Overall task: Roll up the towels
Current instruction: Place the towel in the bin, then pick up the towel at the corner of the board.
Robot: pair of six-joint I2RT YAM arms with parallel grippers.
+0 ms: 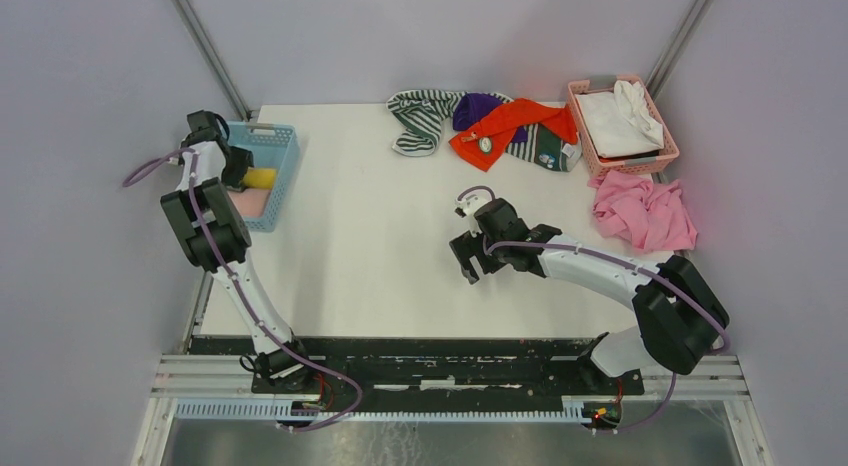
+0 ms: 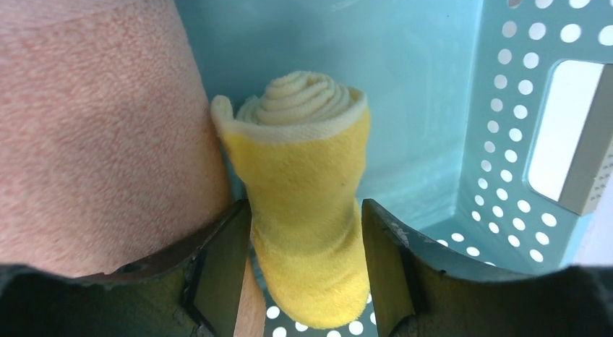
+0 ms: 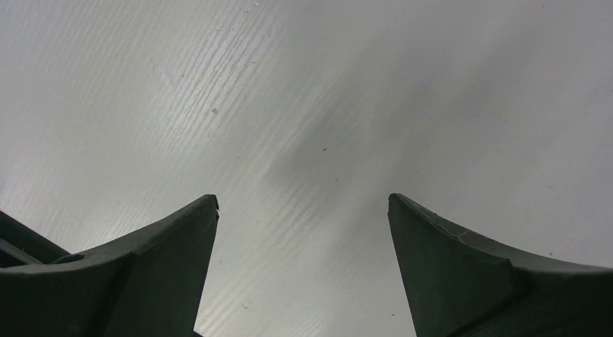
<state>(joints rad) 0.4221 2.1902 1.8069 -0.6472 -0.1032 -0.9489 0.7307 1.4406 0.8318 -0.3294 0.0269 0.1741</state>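
A rolled pale yellow towel (image 2: 307, 185) lies in the blue basket (image 2: 506, 134), next to a rolled pink towel (image 2: 94, 127). My left gripper (image 2: 303, 214) is opening at the yellow roll, one finger on each side. In the top view the left gripper (image 1: 238, 168) reaches into the basket (image 1: 283, 136) at the yellow roll (image 1: 262, 176). My right gripper (image 1: 468, 258) is open and empty over the bare table middle (image 3: 303, 199). Unrolled towels lie at the back: striped (image 1: 418, 118), purple (image 1: 475, 108) and orange-red (image 1: 505, 126). A pink one (image 1: 643, 211) lies at the right.
A pink basket (image 1: 590, 146) holding white cloth (image 1: 620, 121) stands at the back right, beside the towel heap. The blue basket sits at the table's left edge. White walls and metal posts enclose the table.
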